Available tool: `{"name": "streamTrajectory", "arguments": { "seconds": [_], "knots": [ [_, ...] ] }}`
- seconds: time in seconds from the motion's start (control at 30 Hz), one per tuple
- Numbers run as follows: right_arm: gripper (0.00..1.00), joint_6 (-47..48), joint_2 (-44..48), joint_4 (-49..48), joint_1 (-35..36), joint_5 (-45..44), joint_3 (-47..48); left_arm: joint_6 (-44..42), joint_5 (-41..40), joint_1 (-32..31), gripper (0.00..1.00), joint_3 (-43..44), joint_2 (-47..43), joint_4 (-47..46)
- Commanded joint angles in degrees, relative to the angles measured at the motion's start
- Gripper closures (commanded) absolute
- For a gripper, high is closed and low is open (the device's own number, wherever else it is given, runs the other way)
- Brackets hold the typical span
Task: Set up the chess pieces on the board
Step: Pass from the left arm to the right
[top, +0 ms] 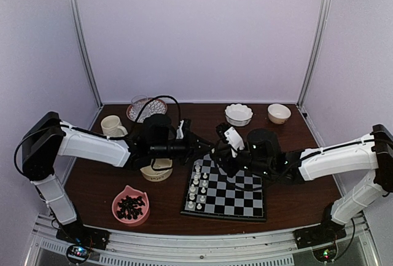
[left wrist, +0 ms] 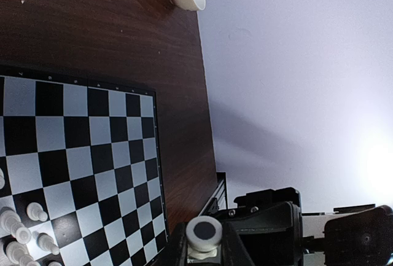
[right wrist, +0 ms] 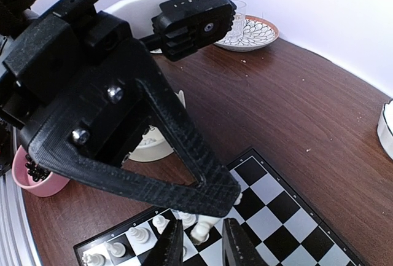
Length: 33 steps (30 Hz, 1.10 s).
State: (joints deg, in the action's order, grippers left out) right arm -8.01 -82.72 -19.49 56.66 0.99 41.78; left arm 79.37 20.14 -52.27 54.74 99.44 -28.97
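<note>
The board (top: 241, 199) lies at the front centre, with several white chess pieces (top: 196, 187) upright along its left side. Above its far left corner my left gripper (top: 206, 149) is shut on one white chess piece (left wrist: 204, 231), whose round base faces the left wrist camera. In the right wrist view that piece (right wrist: 207, 228) sticks out below the left fingertips. My right gripper (right wrist: 204, 235) straddles it, one finger on each side with a narrow gap to each, so it is open. More standing pieces (right wrist: 138, 235) show on the squares below.
A pink bowl of dark pieces (top: 130, 206) sits front left. A cream bowl (top: 156, 171) lies under the left arm. A mug (top: 112, 125) and a patterned plate with a glass (top: 146, 107) stand at the back left. Two white bowls (top: 238, 113) (top: 279, 113) stand at the back right.
</note>
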Motion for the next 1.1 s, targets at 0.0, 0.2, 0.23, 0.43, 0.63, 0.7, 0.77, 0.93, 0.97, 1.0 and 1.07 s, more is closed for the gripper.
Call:
{"name": "streamTrajectory", "arguments": {
  "seconds": [0.0, 0.2, 0.23, 0.43, 0.63, 0.7, 0.77, 0.93, 0.97, 1.0, 1.07],
  "knots": [
    [0.76, -0.86, -0.68, 0.21, 0.29, -1.88, 1.77, 0.49, -0.27, -0.96, 0.86, -0.43, 0.84, -3.23],
    [0.84, -0.96, -0.11, 0.09, 0.29, -3.45, 1.32, 0.52, -0.49, -1.48, 0.86, -0.18, 0.98, -3.37],
    [0.86, -0.88, -0.01, 0.04, 0.29, -3.72, 1.17, 0.5, -0.41, -1.56, 0.86, -0.16, 1.02, -3.37],
    [1.0, -0.87, 0.43, 0.19, 0.29, -3.46, 0.94, 0.5, -0.66, -1.68, 0.84, 0.1, 1.05, -2.76],
    [1.0, -0.82, 1.47, 0.07, 0.24, -3.57, 0.2, 0.51, -1.07, -1.96, 0.79, -0.25, 1.03, -2.83],
    [1.0, -0.82, 1.82, -0.01, 0.21, -3.94, 0.0, 0.45, -1.17, -1.95, 0.77, -0.33, 0.98, -2.72],
    [1.0, -0.78, 2.09, -0.01, 0.2, -4.44, -0.18, 0.2, -1.43, -1.96, 0.76, -0.31, 0.86, -2.59],
    [1.0, -0.79, 2.6, -0.43, 0.2, -5.11, -0.71, -0.34, -2.14, -1.96, 0.71, -0.55, 0.85, -2.15],
    [1.0, -0.78, 2.69, -0.56, 0.2, -5.26, -0.85, -0.42, -2.19, -1.9, 0.7, -0.59, 0.85, -2.13],
    [1.0, -0.8, 2.75, -0.58, 0.2, -5.34, -0.9, -0.59, -2.25, -1.92, 0.69, -0.68, 0.85, -2.18],
    [1.0, -0.69, 2.82, -0.63, 0.2, -5.6, -0.91, -1.1, -2.4, -1.96, 0.66, -0.69, 0.85, -2.23]
  ]
}}
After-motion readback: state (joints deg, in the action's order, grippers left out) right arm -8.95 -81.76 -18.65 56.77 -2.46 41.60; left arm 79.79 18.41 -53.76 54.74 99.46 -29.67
